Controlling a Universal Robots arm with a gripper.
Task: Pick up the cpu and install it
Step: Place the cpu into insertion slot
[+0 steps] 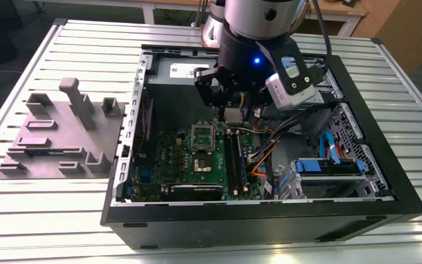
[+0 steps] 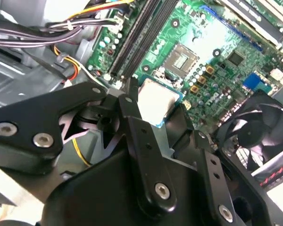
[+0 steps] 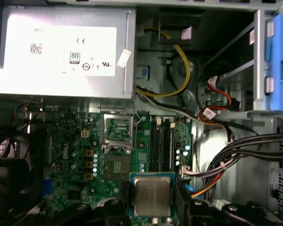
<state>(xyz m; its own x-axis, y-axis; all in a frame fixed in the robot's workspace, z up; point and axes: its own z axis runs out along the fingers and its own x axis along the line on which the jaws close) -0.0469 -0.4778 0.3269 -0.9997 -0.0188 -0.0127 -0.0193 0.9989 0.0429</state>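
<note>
Starting on the exterior view's left, the grey fixture block point(image 1: 57, 137) sits on the slatted table point(image 1: 42, 220), well apart from where I'm working. Moving across, there's the open computer case point(image 1: 270, 220) with the green motherboard point(image 1: 163, 165) flat on its floor. On that board is the bare socket point(image 1: 202, 160), its load plate flipped up and nothing seated in it yet. Just to the socket's right run the memory slots point(image 1: 231, 157), and above their far end hangs my gripper point(image 1: 233, 113). It's clamped on the cpu point(image 3: 152, 195). The first wrist view shows the shiny square chip pinched at my fingertips, and in the second wrist view one of my black fingers point(image 2: 137, 127) lies against its edge (the chip looks about level with the board, as far as I can judge from this angle). Here's what counts: the socket lies to the exterior view's left of the chip and nearer that camera, so I'm beside it, not over it. The chip is square, with no long axis, and its edges look roughly parallel to the socket's. Furthest right, the cable bundle point(image 1: 284, 132) and the blue drive cage point(image 1: 327, 168) sit close by my wrist.
</note>
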